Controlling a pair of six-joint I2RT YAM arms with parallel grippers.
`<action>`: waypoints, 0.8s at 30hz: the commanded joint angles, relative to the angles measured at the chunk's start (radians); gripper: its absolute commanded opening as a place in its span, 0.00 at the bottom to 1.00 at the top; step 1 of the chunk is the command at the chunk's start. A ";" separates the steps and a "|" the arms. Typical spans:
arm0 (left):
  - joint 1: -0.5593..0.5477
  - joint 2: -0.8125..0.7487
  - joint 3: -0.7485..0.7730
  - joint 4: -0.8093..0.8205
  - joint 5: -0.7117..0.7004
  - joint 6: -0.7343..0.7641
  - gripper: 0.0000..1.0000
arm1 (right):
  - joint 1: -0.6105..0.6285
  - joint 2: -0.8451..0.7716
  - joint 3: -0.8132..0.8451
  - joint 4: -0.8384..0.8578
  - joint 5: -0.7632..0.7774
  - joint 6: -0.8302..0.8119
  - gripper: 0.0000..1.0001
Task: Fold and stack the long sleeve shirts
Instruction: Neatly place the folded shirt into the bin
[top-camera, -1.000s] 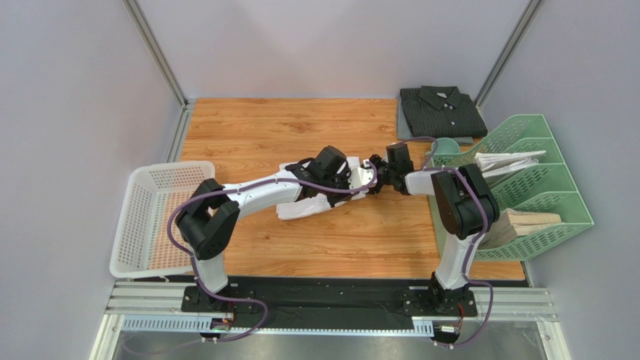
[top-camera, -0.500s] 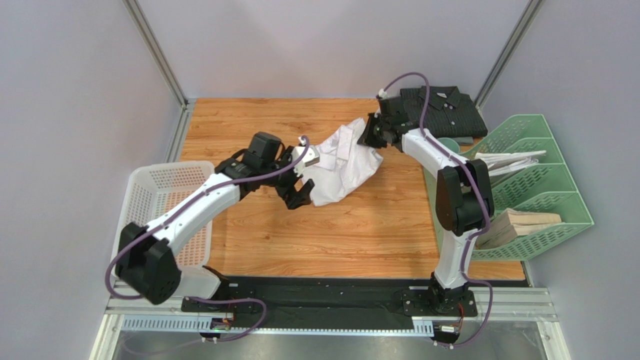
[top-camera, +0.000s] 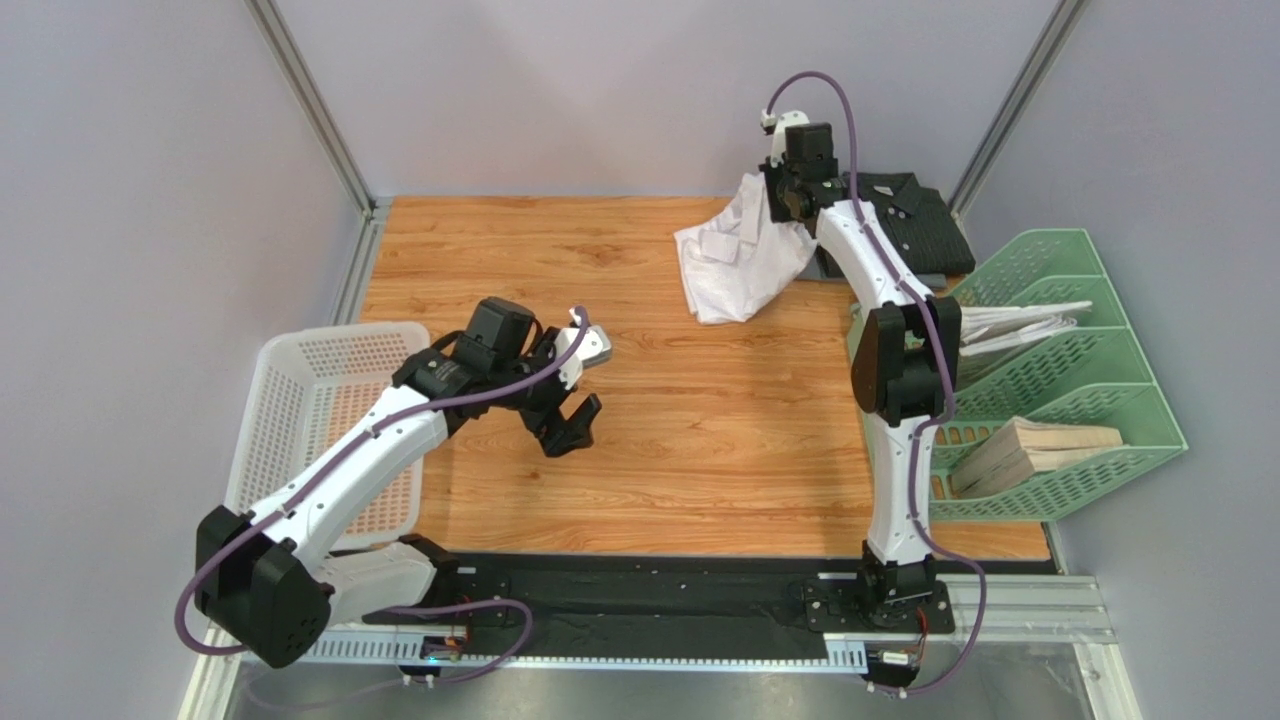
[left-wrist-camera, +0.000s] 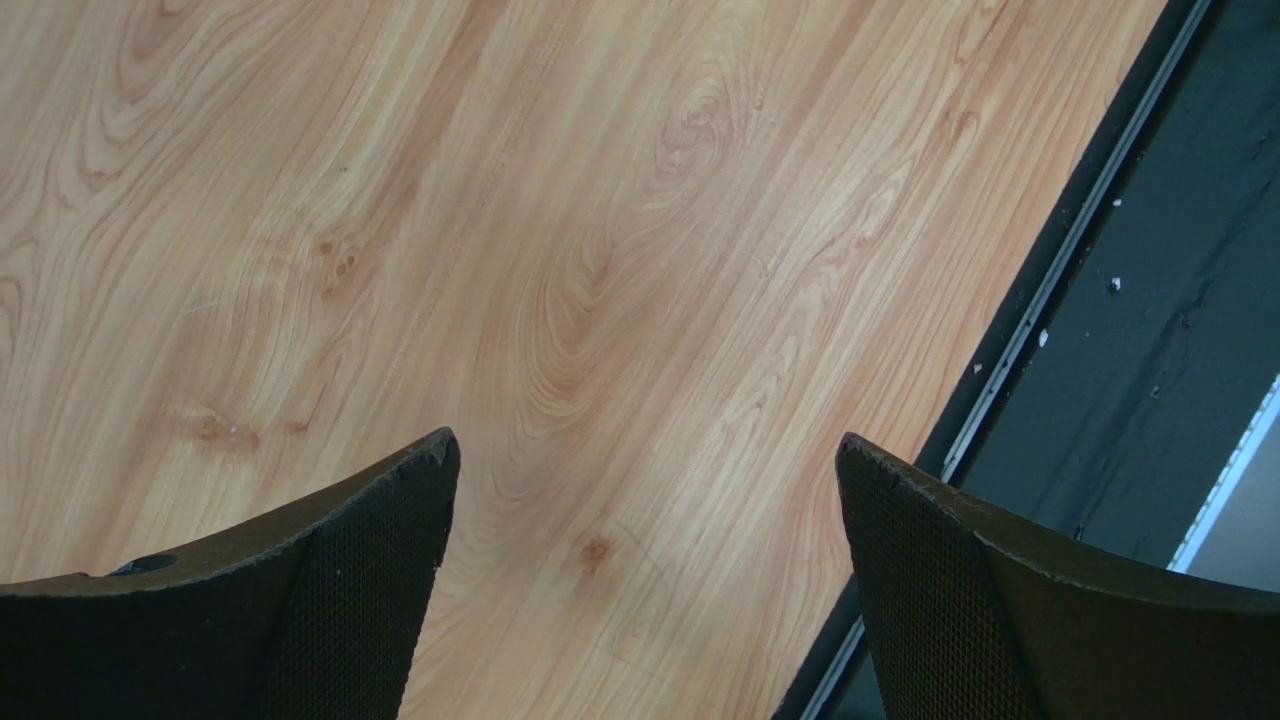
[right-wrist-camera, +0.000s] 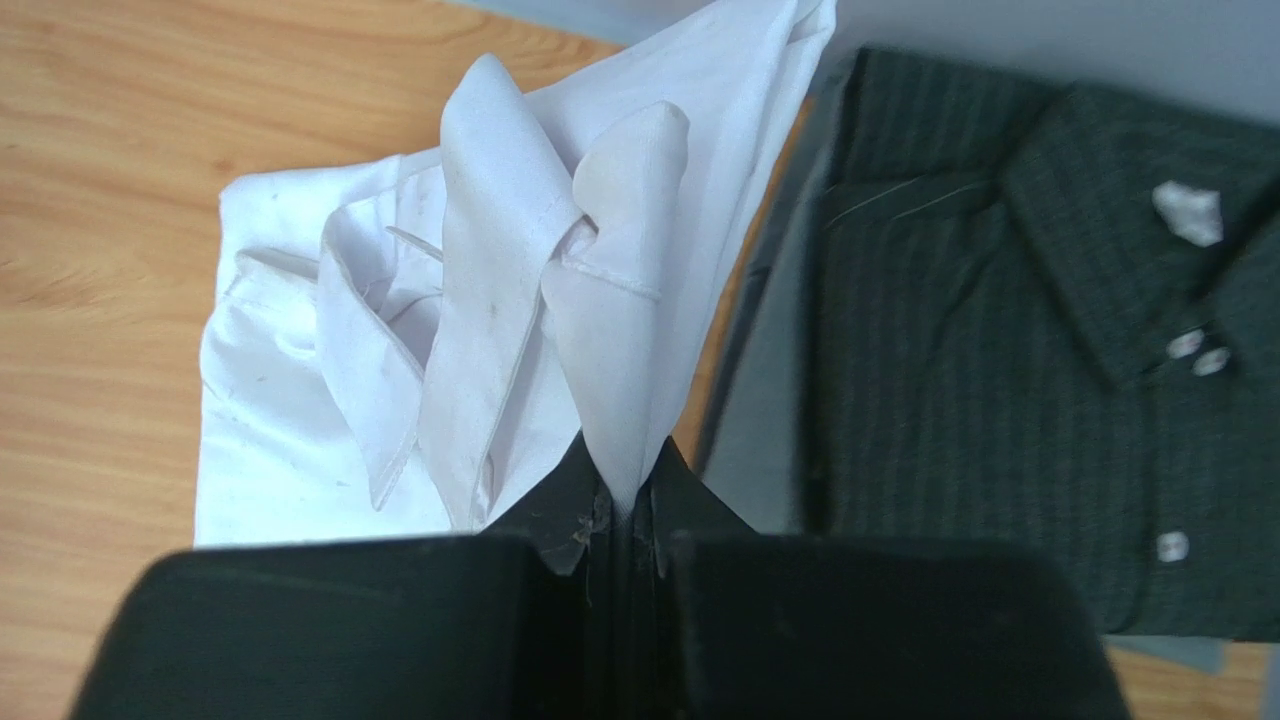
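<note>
We see the wooden table (left-wrist-camera: 451, 225) lying bare below and between the released, wide-spread fingers of our left gripper (left-wrist-camera: 646, 443). The white shirt (right-wrist-camera: 496, 300) hangs bunched from our right gripper (right-wrist-camera: 624, 510), clenched on its cloth. The dark shirt (right-wrist-camera: 977, 345) lies folded just beside those fingers.

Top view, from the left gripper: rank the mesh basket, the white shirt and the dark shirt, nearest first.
From the left gripper:
1. The mesh basket, close on its left.
2. The white shirt, far right, pinched in the right gripper.
3. The dark shirt, folded in the far right corner.
</note>
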 joint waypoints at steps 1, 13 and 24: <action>0.005 -0.047 -0.017 -0.021 -0.020 -0.002 0.99 | -0.026 0.008 0.150 0.040 0.086 -0.187 0.00; 0.007 -0.027 -0.009 -0.024 -0.042 0.015 0.99 | -0.064 -0.032 0.208 0.085 0.144 -0.299 0.00; 0.007 -0.033 -0.015 -0.016 -0.048 0.023 0.99 | -0.081 -0.042 0.302 0.105 0.172 -0.310 0.00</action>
